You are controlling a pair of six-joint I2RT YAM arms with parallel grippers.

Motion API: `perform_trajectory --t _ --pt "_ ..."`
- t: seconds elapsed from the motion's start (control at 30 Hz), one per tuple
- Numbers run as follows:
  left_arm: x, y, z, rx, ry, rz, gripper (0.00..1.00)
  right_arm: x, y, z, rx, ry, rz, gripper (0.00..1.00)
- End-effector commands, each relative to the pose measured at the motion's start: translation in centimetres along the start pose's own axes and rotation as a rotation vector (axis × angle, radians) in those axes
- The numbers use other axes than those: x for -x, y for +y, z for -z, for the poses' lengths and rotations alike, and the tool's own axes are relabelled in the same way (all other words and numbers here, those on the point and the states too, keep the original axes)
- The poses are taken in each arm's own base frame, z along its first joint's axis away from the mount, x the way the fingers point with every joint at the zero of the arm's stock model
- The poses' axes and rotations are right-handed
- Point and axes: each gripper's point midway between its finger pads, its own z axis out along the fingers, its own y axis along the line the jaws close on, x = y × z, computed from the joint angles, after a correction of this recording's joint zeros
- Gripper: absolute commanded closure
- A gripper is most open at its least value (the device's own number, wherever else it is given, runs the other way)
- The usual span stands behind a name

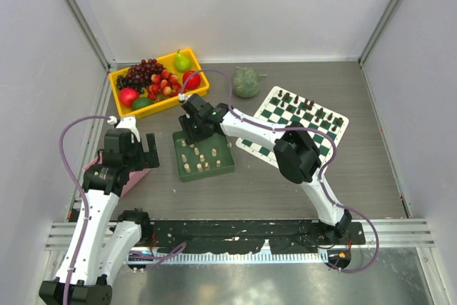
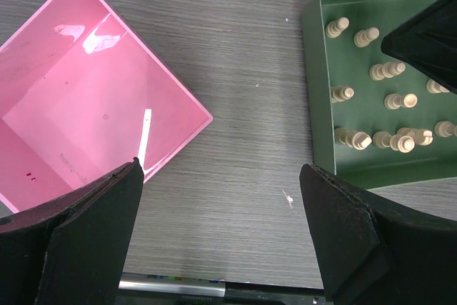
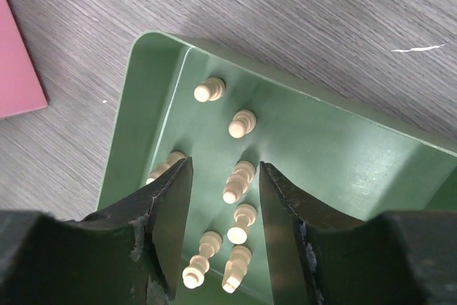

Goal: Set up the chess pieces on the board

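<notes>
Several cream chess pieces (image 1: 199, 157) stand in a green tray (image 1: 178, 171) left of the checkered board (image 1: 341, 121). Dark pieces (image 1: 308, 107) line the board's far side. My right gripper (image 1: 191, 132) hangs over the tray's far end. In the right wrist view its jaws (image 3: 225, 164) are open and straddle a column of upright cream pieces. The nearest piece (image 3: 238, 178) stands between the fingers and touches neither. My left gripper (image 2: 221, 169) is open and empty above bare table, between a pink tray (image 2: 86, 105) and the green tray (image 2: 318, 105).
A yellow tray (image 1: 196, 58) of fruit sits at the back left, with a green round object (image 1: 246, 82) beside it. The pink tray (image 1: 136, 178) lies under my left arm. Walls close in on both sides and at the back.
</notes>
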Motion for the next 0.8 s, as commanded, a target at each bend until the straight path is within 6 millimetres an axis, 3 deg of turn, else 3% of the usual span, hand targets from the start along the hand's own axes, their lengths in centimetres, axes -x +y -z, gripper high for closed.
perform_trajectory --t 0.0,0.77 --pt "1.5 0.1 0.6 0.002 -0.048 0.002 0.01 1.6 0.5 0.2 0.005 -0.032 0.019 0.53" --pt "1.6 0.1 0.7 0.003 -0.053 0.004 0.01 1.4 -0.4 -2.8 -0.044 -0.018 0.037 0.62"
